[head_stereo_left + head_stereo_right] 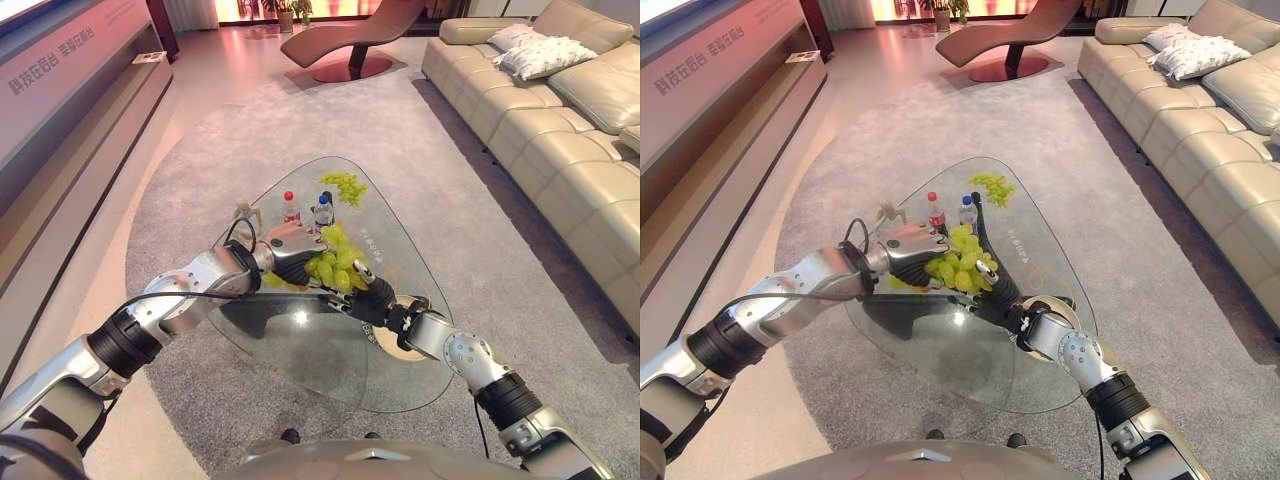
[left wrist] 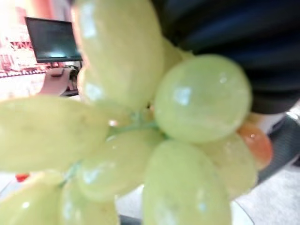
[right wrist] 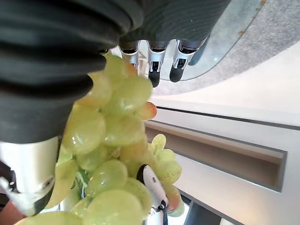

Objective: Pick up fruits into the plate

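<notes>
In the left eye view, the left hand and right hand meet over the glass table, with a bunch of green grapes between them. A second bunch lies at the table's far end. Two bottles stand between the bunches.

The right eye view shows the same: two grape bunches, two bottles.

In the left wrist view, grapes press close to the camera; I cannot tell how that hand's fingers stand.

In the right wrist view, the right hand's fingers hang fairly straight beside the bunch, not curled round it.
</notes>
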Available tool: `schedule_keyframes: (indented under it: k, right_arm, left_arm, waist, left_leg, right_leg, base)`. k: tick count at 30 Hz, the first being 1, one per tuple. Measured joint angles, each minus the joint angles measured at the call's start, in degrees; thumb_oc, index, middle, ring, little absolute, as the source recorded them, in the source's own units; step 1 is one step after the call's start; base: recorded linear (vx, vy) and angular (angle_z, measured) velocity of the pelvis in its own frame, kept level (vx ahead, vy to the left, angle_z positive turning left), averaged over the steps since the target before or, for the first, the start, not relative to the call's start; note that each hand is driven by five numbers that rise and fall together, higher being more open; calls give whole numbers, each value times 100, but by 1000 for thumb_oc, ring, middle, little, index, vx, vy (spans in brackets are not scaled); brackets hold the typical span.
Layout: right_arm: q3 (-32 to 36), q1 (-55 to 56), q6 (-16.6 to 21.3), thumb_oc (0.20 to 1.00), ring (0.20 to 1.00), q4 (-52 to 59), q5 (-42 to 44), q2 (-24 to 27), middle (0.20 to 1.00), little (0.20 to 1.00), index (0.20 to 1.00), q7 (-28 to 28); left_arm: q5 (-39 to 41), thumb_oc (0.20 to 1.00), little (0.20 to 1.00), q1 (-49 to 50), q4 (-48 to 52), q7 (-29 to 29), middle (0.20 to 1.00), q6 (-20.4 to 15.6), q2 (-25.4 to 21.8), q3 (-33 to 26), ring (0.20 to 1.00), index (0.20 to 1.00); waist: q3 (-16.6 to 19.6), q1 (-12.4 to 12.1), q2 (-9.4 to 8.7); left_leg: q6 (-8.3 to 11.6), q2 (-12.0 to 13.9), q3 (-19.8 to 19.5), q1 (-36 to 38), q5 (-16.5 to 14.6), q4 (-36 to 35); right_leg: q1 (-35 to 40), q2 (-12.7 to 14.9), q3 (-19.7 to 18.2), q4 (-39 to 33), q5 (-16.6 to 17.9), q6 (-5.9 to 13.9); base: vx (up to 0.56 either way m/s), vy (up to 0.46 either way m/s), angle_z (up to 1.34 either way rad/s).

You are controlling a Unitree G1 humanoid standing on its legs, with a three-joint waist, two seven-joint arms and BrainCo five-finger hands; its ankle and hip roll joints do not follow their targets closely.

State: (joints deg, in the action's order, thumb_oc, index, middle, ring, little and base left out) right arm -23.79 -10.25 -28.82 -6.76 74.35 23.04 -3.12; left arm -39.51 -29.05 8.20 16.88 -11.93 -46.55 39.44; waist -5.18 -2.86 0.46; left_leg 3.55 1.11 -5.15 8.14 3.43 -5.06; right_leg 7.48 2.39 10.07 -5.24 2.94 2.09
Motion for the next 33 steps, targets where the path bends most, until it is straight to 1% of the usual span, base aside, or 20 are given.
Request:
schedule_keyframes:
  k: [4, 8, 12, 18, 19, 22, 24, 25, 33]
  right_arm:
    - [-163, 0, -18, 1000, 1000, -1, 132, 122, 1000, 1000, 1000, 0]
    - [-190, 0, 1, 1000, 1000, -1, 276, 138, 1000, 1000, 1000, 1]
    - [-190, 2, 29, 1000, 1000, 0, 333, 148, 1000, 1000, 1000, 2]
    - [-190, 2, 183, 1000, 1000, 0, 383, 146, 1000, 1000, 1000, 2]
    - [-190, 2, 216, 200, 200, 0, 383, 137, 200, 200, 200, 1]
    - [-187, 2, 287, 200, 200, 0, 382, 148, 200, 200, 200, 1]
    - [-188, 2, 352, 200, 200, -6, 378, 201, 200, 200, 200, 6]
    - [-191, 2, 350, 200, 200, -5, 378, 275, 200, 200, 200, 6]
    - [-202, 3, 348, 200, 200, -5, 370, 277, 200, 200, 200, 4]
  left_arm:
    - [-58, 200, 200, -59, 21, 74, 200, -207, -130, 119, 200, 200]
    - [-65, 200, 200, -63, 56, 119, 200, -235, -162, 121, 200, 200]
    - [-65, 200, 200, -62, 68, 161, 200, -335, -195, 126, 200, 200]
    - [-67, 200, 200, -62, 193, 279, 200, -469, -280, 143, 200, 200]
    - [-67, 200, 200, -62, 234, 279, 200, -471, -306, 157, 200, 200]
    - [-66, 200, 200, -62, 277, 283, 200, -493, -335, 217, 200, 200]
    - [-64, 200, 200, -62, 305, 282, 200, -583, -356, 286, 200, 200]
    - [-64, 200, 200, -62, 370, 282, 200, -581, -356, 295, 200, 200]
    - [-43, 200, 200, -102, 463, 271, 200, -581, -337, 295, 200, 200]
  waist:
    - [3, 2, -2]
    - [3, -1, -2]
    - [3, -2, -2]
    - [3, -1, -1]
    - [3, 0, 0]
    - [6, -3, 3]
    - [6, -5, 4]
    - [6, -4, 4]
    - [10, -2, 11]
  left_leg:
    - [-2, -14, -1, -4, 2, 0]
    - [-2, -13, -1, -5, 2, 0]
    - [-2, -14, -1, -7, 1, 0]
    - [-2, -14, -1, -20, 2, 0]
    - [-2, -14, -2, -21, 1, 0]
    - [-2, -15, -4, -25, 2, 0]
    - [-2, -16, -6, -41, 1, 0]
    - [-2, -17, -6, -42, 1, -1]
    - [-2, -17, -5, -48, 1, -1]
  right_leg:
    - [-2, 13, 1, 0, -1, 1]
    - [-2, 12, 2, 0, -1, 2]
    - [-3, 13, 2, 0, -2, 2]
    - [-13, 14, 4, 0, -3, 4]
    - [-15, 14, 5, 0, -3, 4]
    - [-15, 15, 8, 0, -3, 4]
    - [-17, 17, 12, 0, -3, 4]
    - [-18, 18, 12, 0, -3, 4]
    - [-19, 19, 12, 0, -4, 5]
  base:
    - [0, 0, 0]
    - [0, 0, 0]
    - [0, 0, 0]
    - [0, 0, 0]
    - [0, 0, 0]
    - [0, 0, 0]
    - [0, 0, 0]
    - [0, 0, 0]
    - [0, 0, 0]
